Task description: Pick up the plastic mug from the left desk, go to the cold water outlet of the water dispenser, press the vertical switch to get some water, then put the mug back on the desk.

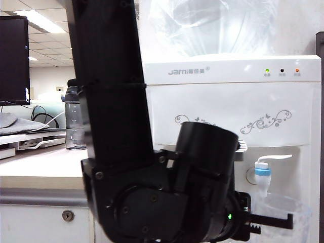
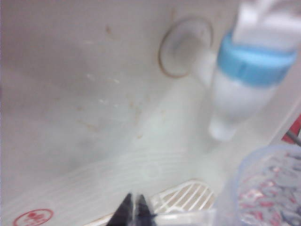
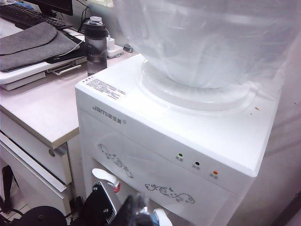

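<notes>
The plastic mug (image 1: 277,208) hangs clear and empty just below the cold water outlet (image 1: 262,177), a white tap with a light-blue collar on the water dispenser (image 1: 228,109). My left gripper (image 1: 287,220) is shut on the mug's thin handle. In the left wrist view the fingertips (image 2: 134,211) pinch that handle; the mug (image 2: 270,188) sits beside and below the blue-collared outlet (image 2: 251,63). The vertical switch (image 1: 276,158) juts out above the collar, untouched. The left desk (image 1: 35,172) stands left of the dispenser. My right gripper (image 3: 136,209) hovers shut above the dispenser's front, holding nothing.
A smoky-grey bottle (image 1: 75,119) and a monitor (image 1: 13,61) stand on the desk. The red-collared tap (image 3: 109,179) is beside the blue one. A slotted drip tray (image 2: 184,197) lies under the taps. The big clear bottle (image 3: 207,37) tops the dispenser.
</notes>
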### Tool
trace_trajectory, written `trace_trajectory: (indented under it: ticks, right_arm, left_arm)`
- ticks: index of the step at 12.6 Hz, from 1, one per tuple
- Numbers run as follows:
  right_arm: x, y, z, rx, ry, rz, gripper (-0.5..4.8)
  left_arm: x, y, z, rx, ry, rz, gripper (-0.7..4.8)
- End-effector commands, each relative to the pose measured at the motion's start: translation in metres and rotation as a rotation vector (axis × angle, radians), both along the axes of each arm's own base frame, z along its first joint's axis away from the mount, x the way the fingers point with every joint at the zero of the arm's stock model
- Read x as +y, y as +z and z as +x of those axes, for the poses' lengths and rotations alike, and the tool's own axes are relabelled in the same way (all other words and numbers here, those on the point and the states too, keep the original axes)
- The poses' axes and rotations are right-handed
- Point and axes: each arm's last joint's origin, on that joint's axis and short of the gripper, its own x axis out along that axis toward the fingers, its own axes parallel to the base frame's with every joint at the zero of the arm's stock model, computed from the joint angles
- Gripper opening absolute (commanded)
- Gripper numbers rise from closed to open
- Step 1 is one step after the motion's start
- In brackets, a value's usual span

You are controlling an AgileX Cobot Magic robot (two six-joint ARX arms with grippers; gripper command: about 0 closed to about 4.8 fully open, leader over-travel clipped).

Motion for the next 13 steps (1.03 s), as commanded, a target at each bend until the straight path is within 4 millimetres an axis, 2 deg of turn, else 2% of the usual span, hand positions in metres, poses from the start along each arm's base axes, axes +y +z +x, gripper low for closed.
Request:
trace_trajectory:
  ticks: [1, 3, 5, 8, 13]
  right_arm:
    - [0.0, 0.002, 0.0, -0.008, -0.002, 0.006, -0.01]
    - [0.0, 0.002, 0.0, -0.008, -0.002, 0.006, -0.01]
    - [0.0, 0.002, 0.0, -0.008, -0.002, 0.006, -0.01]
    - [0.0, 0.002, 0.0, -0.008, -0.001, 0.006, -0.01]
    - [-0.001, 0.002, 0.0, -0.008, -0.001, 0.006, -0.01]
  left_arm:
    - [-0.009, 0.004, 0.003, 0.054, 0.059, -0.061, -0.05]
    - [-0.009, 0.003, 0.003, 0.066, 0.065, -0.076, -0.05]
    - [-0.007, -0.008, 0.002, 0.09, 0.078, -0.021, -0.05]
    - [-0.009, -0.012, 0.004, 0.077, 0.11, -0.02, -0.05]
    - [-0.019, -0.004, 0.01, 0.06, 0.135, -0.075, -0.05]
